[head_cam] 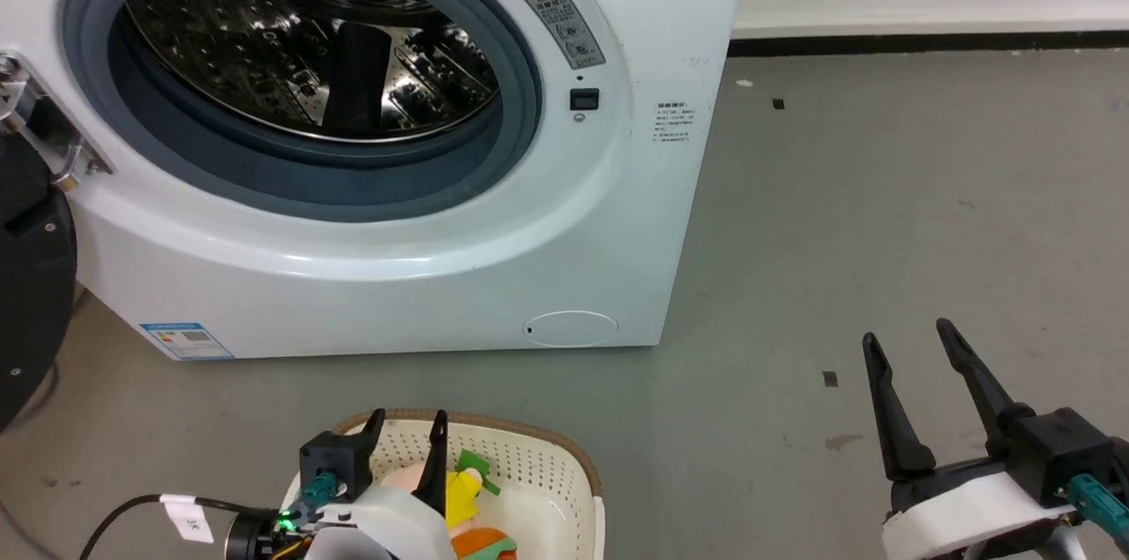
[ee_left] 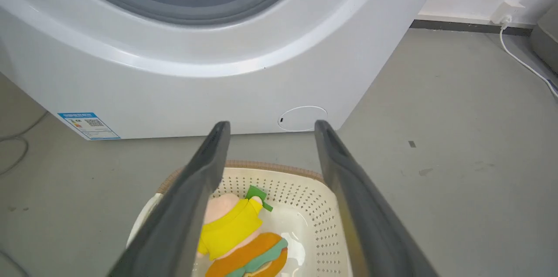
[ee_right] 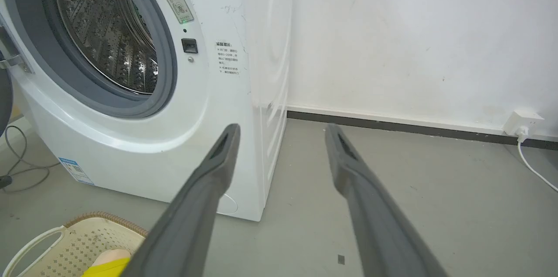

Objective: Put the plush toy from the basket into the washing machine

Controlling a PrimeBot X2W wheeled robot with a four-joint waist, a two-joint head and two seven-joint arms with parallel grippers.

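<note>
The plush toy (ee_left: 231, 224) lies in the basket (ee_left: 318, 207), pink and yellow with an orange burger part; it also shows in the head view (head_cam: 467, 489) and at the right wrist view's bottom edge (ee_right: 107, 264). The basket (head_cam: 556, 463) stands on the floor in front of the washing machine (head_cam: 441, 251), whose porthole is uncovered with the steel drum (head_cam: 309, 48) showing. My left gripper (head_cam: 407, 423) hovers open above the basket, its fingers (ee_left: 205, 172) pointing forward toward the machine above the toy without touching it. My right gripper (head_cam: 908, 339) is open and empty over bare floor at the right.
The black-framed door (head_cam: 31, 295) hangs open at the far left. A white cable and wall plug (ee_right: 523, 124) lie along the skirting at the right. Grey cables (ee_right: 22, 168) trail on the floor left of the machine. Open grey floor stretches to the right.
</note>
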